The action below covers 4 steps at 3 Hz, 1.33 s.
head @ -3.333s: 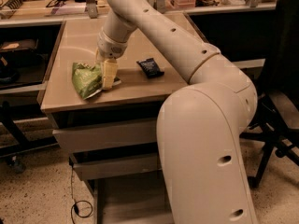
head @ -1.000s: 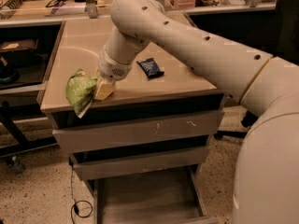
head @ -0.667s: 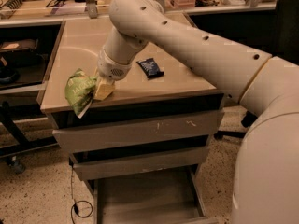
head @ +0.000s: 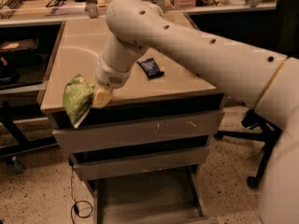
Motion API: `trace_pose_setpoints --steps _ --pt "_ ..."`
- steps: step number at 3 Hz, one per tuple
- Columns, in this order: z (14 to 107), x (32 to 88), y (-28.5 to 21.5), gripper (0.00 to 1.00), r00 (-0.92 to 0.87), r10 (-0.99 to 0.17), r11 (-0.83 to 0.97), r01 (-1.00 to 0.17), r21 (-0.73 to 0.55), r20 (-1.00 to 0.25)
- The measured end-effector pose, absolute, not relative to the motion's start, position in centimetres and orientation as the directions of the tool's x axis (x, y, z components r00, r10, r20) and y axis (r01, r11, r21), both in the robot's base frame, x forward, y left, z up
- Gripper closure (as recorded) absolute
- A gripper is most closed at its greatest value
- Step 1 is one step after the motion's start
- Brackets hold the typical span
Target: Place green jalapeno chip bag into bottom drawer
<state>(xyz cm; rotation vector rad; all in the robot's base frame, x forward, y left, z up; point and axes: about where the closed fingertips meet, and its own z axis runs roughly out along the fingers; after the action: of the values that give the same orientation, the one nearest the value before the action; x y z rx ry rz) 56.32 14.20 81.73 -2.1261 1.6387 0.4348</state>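
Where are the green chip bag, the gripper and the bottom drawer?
green chip bag (head: 74, 99): camera view, middle of its front.
gripper (head: 102, 98): camera view, between fingertips, on bag's right edge.
bottom drawer (head: 145, 195): camera view, bare floor.

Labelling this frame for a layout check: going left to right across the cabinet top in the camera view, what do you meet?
green jalapeno chip bag → gripper, shut on the bag's right side → dark blue packet, farther back → chair base, on the floor
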Motion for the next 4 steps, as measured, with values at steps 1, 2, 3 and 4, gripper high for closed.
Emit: trace_pose_setpoints --steps 1,2,3,4 --pt "82.8 49.9 13.4 1.00 0.170 -0.854 -0.137 -0.985 -0.101 -0.492" --pt "82.3 44.2 12.2 1.00 0.095 -0.876 -0.078 -0.995 -0.056 -0.473" --pt "82.3 44.2 12.2 1.00 0.095 -0.876 -0.078 -0.995 -0.056 -0.473" --pt "78.6 42.7 11.8 1.00 0.030 -0.872 -0.036 -0.999 0.004 -0.489"
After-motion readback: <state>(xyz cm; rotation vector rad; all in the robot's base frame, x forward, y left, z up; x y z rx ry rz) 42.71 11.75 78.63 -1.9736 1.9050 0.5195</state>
